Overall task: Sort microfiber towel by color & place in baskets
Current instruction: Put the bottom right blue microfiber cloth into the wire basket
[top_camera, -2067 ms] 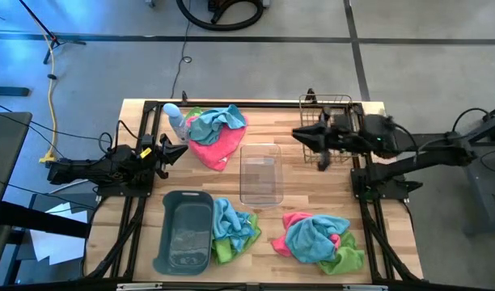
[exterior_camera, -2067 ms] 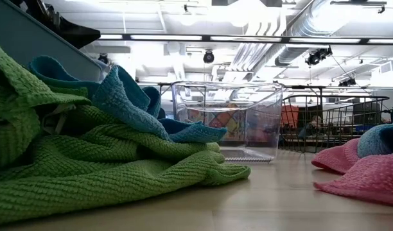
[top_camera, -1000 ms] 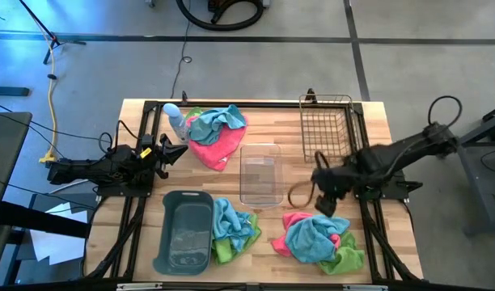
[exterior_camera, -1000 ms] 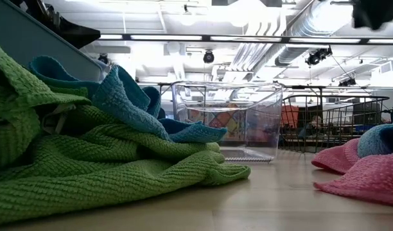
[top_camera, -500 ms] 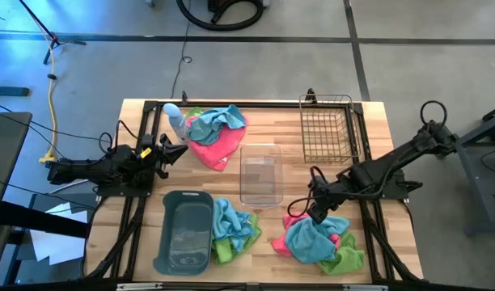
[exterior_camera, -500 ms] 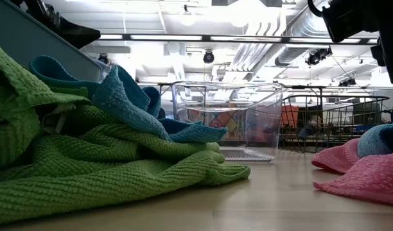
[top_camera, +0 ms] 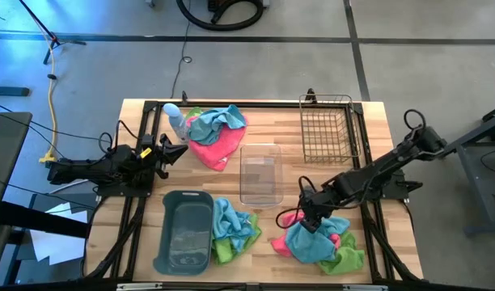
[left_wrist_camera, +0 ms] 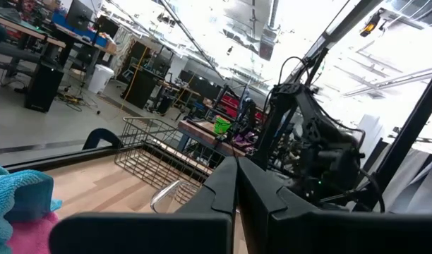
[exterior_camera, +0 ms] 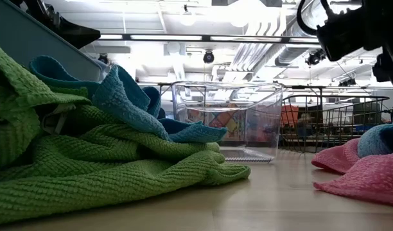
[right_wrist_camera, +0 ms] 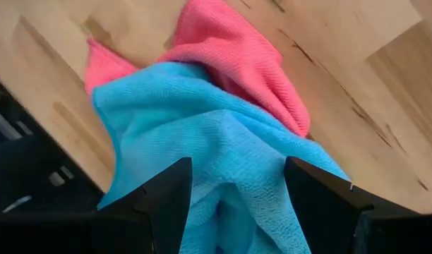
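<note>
Wooden desk [top_camera: 272,121] on a black frame, grey floor all round, workshop with ceiling ducts and strip lights beyond

Towels in three heaps on the desk. Right heap [top_camera: 320,246] near the front right corner: blue towel [top_camera: 310,242] on top, pink towel [top_camera: 289,218] poking out beneath on the side toward the bin, green towel [top_camera: 349,260] under the side toward the corner. Right tool [top_camera: 306,220] down at this heap, released, fingers [right_wrist_camera: 166,197] spread wide to either side of a fold of the blue towel, gripping nothing; touching the cloth or just above it, cannot tell. Right arm stretched in low from the desk's right edge

Middle heap [top_camera: 231,230] at the front, blue over green, touching the tub on its right side. Back heap [top_camera: 213,133] toward the rear left, blue over pink with a sliver of green at the back, pale bottle [top_camera: 174,120] just beside it on the left

Tub [top_camera: 184,232], dark grey, at the front left. Bin [top_camera: 260,174], clear, mid-desk, between back heap and right heap, apart from both. Basket [top_camera: 327,129], wire, at the rear right corner, well apart from the right heap

Left tool [top_camera: 173,151] at the left edge, clenched, fingers pressed together on nothing, pointing toward the back heap, near it but apart

Seen from desk height: green and blue cloth of the middle heap filling the left foreground, bin and basket behind, pink and blue cloth at the right edge, right arm dark at the top right
</note>
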Robot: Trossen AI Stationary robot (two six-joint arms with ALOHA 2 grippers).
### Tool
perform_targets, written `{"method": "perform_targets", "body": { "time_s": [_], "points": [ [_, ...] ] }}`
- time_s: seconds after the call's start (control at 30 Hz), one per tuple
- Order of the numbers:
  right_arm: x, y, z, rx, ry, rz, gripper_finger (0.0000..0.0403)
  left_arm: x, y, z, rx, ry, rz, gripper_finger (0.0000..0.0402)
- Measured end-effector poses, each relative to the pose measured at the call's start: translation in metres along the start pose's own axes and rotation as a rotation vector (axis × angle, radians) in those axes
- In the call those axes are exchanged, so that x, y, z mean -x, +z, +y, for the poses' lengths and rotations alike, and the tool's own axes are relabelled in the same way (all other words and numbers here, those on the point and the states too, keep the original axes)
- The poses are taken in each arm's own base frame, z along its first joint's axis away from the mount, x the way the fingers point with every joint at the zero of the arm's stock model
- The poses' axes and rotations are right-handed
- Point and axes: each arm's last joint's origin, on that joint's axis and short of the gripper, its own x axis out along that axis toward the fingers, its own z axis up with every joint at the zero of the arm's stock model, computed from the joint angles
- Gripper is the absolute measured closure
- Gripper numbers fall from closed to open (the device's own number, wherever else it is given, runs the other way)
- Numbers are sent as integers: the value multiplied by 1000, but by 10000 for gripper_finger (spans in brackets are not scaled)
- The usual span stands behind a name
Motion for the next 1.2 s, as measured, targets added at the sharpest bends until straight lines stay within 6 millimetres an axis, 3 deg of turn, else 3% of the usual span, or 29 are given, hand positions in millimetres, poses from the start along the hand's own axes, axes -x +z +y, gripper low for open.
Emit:
{"method": "perform_targets", "body": {
  "time_s": [0.33, 0.43, 0.57, 0.6, 0.7, 0.87, 1.2],
  "points": [
    [-16, -8, 4, 12, -51, 49, 196, 0, 0, 0, 0, 0, 0, 401],
    [-15, -8, 4, 12, -54, 47, 245, 0, 0, 0, 0, 0, 0, 401],
    [-14, -8, 4, 38, -55, 32, 368, 0, 0, 0, 0, 0, 0, 401],
    [-14, -8, 4, 53, -51, 31, 385, 0, 0, 0, 0, 0, 1, 401],
    [-7, -8, 7, 88, -29, 34, 385, 0, 0, 0, 0, 0, 0, 401],
    [23, -10, 17, 187, 71, -5, 397, 0, 0, 0, 0, 0, 0, 401],
    [127, -18, 35, 536, 342, -284, 401, 0, 0, 0, 0, 0, 0, 401]
  ]
}}
